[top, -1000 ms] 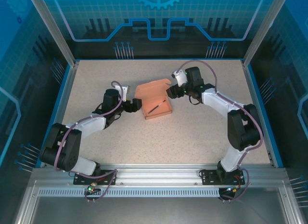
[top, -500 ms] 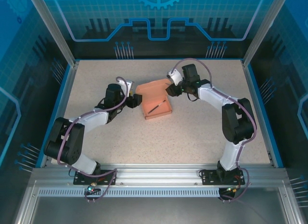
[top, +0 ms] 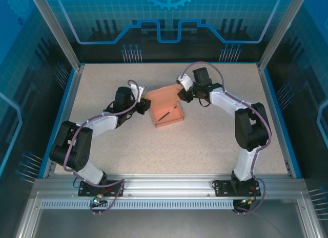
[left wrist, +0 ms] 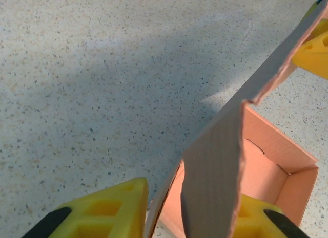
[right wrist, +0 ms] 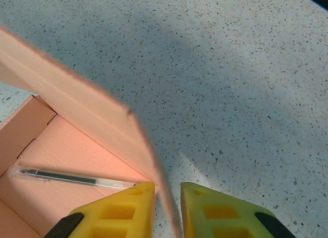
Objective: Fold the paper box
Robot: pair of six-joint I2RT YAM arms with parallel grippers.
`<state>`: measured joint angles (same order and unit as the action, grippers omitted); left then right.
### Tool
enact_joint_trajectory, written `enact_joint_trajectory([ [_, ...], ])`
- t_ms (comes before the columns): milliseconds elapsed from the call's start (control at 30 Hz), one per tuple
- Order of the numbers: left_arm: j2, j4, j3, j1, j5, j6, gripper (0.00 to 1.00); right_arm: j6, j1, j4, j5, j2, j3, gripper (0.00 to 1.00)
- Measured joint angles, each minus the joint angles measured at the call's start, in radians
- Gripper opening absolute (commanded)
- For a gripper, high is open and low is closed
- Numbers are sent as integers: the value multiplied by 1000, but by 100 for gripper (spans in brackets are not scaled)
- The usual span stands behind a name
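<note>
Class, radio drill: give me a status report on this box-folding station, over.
Left gripper straddles the raised lid flap, grip unclear. Right gripper closing on the flap's other end. Paper box open, lid up. Pen lying inside the box.

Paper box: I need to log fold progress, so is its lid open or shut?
Open. The paper box has its lid flap raised, and the pen lies exposed on its floor.

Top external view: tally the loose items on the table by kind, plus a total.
Salmon-pink paper box: 1
Dark pen, lying inside the box: 1
Total: 2
</note>
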<state>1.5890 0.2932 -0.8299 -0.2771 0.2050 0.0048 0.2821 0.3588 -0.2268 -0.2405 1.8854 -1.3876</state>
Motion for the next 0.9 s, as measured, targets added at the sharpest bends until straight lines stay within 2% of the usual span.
enact_joint_trajectory([
  [67, 0, -2, 0, -1, 2, -1, 16, 0, 0, -1, 0, 0, 0, 14],
  [467, 3, -4, -6, -19, -5, 1, 5, -57, 10, 19, 40, -9, 18, 6],
  [900, 29, -23, -46, -83, -185, -90, 2, -339, 115, 24, 346, -47, 51, 0],
])
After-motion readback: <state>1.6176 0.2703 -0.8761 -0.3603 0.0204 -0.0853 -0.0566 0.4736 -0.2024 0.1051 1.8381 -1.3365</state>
